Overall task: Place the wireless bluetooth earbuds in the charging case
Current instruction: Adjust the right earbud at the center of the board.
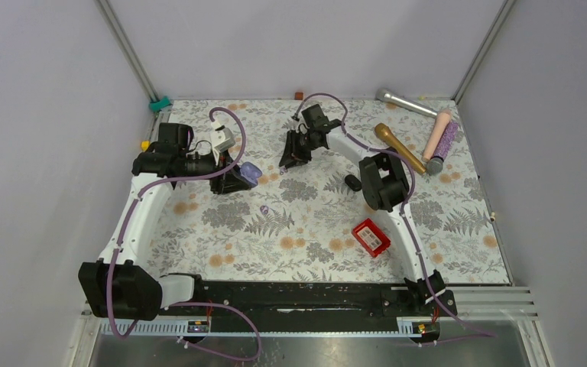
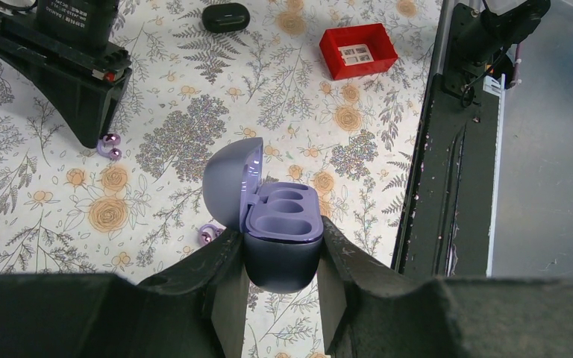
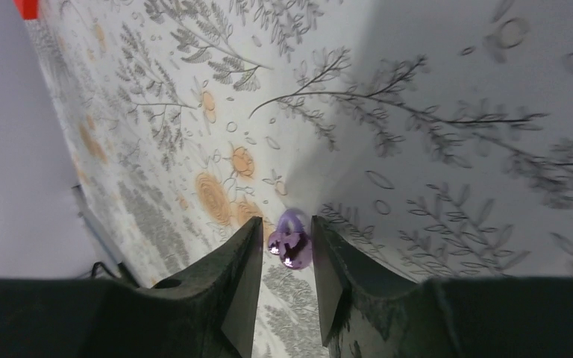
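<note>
My left gripper (image 2: 281,250) is shut on the base of a purple charging case (image 2: 282,224), held above the floral mat with its lid swung open; both wells show nothing inside. In the top view the case (image 1: 249,174) is at the left. My right gripper (image 3: 286,233) reaches down to the mat, its jaws narrowly open around a pale purple earbud (image 3: 291,242). The right finger touches the bud and a sliver of gap shows at the left finger. The left wrist view shows this earbud (image 2: 110,146) at the right gripper's tips. A second purple earbud (image 2: 209,233) lies on the mat beside the case.
A closed black case (image 1: 352,183) lies beside the right arm. A red box (image 1: 371,237) sits at the mat's front right. A silver microphone (image 1: 405,102), a gold microphone (image 1: 399,147) and a pink roller (image 1: 437,141) lie at the back right.
</note>
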### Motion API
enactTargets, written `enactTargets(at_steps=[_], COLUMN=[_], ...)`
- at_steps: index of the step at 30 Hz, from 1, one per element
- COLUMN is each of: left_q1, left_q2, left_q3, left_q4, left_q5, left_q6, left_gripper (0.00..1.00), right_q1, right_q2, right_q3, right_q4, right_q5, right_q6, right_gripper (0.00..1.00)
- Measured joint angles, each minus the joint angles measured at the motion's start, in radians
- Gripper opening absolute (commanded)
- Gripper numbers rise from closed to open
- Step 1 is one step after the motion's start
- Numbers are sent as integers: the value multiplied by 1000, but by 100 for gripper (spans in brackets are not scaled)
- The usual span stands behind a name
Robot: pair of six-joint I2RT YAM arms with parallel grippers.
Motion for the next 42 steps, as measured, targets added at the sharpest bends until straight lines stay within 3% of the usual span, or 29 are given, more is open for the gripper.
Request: enactTargets(at_steps=[10, 30, 42], left_q1=[8, 23, 32], left_q2=[0, -18, -27], left_q3=[-3, -13, -13], left_q4=[0, 0, 0], left_q5=[11, 31, 39], left_q6=[3, 3, 3], left_gripper=[0, 0, 0], right_q1=[62, 75, 76], right_q2=[1, -271, -339], right_q3=[24, -444, -529], right_q4=[-63, -43, -1], right_q5=[-5, -3, -9], right_q6=[-3, -80, -102], right_gripper=[32, 29, 29])
